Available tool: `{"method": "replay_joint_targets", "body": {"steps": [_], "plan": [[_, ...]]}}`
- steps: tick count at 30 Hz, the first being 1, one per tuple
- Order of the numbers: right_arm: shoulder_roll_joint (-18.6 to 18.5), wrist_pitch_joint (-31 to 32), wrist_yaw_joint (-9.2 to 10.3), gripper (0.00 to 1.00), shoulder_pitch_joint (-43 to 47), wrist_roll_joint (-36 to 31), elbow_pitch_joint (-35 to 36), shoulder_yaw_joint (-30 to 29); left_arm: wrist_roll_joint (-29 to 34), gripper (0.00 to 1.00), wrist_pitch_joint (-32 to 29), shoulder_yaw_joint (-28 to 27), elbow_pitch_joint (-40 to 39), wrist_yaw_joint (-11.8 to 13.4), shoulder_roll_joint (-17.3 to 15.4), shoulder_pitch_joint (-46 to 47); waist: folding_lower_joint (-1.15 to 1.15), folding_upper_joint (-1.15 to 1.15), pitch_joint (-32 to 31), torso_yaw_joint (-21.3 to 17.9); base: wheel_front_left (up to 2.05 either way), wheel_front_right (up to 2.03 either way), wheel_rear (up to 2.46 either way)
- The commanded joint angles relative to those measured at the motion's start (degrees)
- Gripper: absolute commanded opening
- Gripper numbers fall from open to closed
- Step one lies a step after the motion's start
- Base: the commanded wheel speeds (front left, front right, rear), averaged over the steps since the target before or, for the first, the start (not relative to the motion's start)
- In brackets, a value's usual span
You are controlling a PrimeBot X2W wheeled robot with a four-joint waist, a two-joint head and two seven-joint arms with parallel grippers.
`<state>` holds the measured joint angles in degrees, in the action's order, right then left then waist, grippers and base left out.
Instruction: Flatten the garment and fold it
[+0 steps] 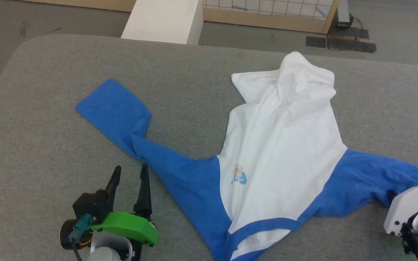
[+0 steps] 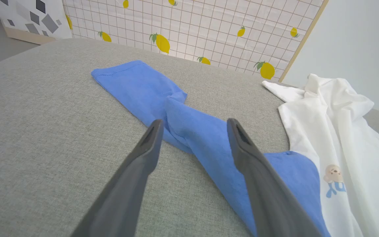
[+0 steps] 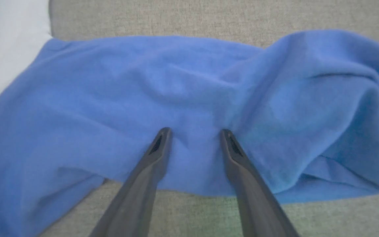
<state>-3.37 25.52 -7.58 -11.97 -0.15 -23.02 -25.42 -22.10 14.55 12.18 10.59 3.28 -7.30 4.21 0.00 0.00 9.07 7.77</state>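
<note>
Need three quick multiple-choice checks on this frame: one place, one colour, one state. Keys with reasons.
1. Which part of the garment lies nearest the robot?
A. hem
B. neckband
C. a cuff

2. What colour are the sleeves?
A. red
B. blue
C. green

3. What state is the left tool in?
A. shut on a sleeve
B. shut on the hem
C. open, empty

Key:
1 B: the neckband sits at the bottom edge of the head view, with the white body stretching away from it.
2 B: both sleeves are bright blue.
3 C: its fingers stand apart and grip nothing.
</note>
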Motion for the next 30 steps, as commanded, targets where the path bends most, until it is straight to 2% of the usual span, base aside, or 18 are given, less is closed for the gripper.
{"method": "replay_joint_targets", "body": {"steps": [1,5,10,14,17,18,19,25,30], "plan": [[0.5,2.0,0.09,0.0,0.8,-1.6,-1.0,0.2,1.0,1.0,0.4,-0.6,-0.1,-0.3,0.4,0.9,0.0,0.0,0.4,0.3,0.0,0.0,0.0],[-0.1,2.6,0.09,0.0,0.9,-6.3,4.6,-1.5,1.6,1.0,0.4,-1.7,-0.2,-0.9,1.0,1.0,0.0,0.0,0.8,0.6,0.0,0.0,0.0],[-5.4,2.3,0.09,0.0,-0.6,-10.1,10.6,-7.7,2.2,1.0,0.4,-3.0,-0.1,-1.6,1.5,1.5,0.0,0.0,1.5,0.8,0.0,0.0,0.0],[-8.6,1.1,0.09,0.0,-2.6,-11.6,10.2,-11.9,2.5,1.0,0.4,-3.6,0.2,-2.2,2.1,1.9,0.0,0.0,2.0,1.1,0.0,0.0,0.0],[-9.2,-0.6,0.09,0.0,-3.7,-11.2,8.6,-12.4,2.5,1.0,0.4,-3.6,1.0,-2.6,2.5,2.1,0.0,0.0,2.1,1.1,0.0,0.0,0.0],[-8.9,-1.6,0.09,0.62,-4.0,-10.6,8.0,-12.4,2.5,1.0,0.4,-3.5,1.4,-2.8,2.7,2.2,0.0,0.0,2.1,1.2,0.0,0.0,0.0],[-8.6,-2.2,0.09,1.0,-4.0,-10.1,7.6,-12.4,2.5,1.0,0.4,-3.4,1.7,-3.0,2.8,2.2,0.0,0.0,2.0,1.2,0.0,0.0,0.0],[-4.4,-9.8,0.09,1.0,-2.2,-6.2,8.3,-10.7,2.3,1.0,0.0,-1.2,4.7,-4.4,3.3,2.2,0.0,0.0,0.8,0.8,0.0,0.0,0.0],[-1.0,-17.5,0.09,1.0,2.5,-1.7,13.1,-5.9,1.8,1.0,-5.0,2.9,6.8,-6.1,3.6,1.9,0.0,0.0,-0.7,-0.3,0.0,0.0,0.0]]}}
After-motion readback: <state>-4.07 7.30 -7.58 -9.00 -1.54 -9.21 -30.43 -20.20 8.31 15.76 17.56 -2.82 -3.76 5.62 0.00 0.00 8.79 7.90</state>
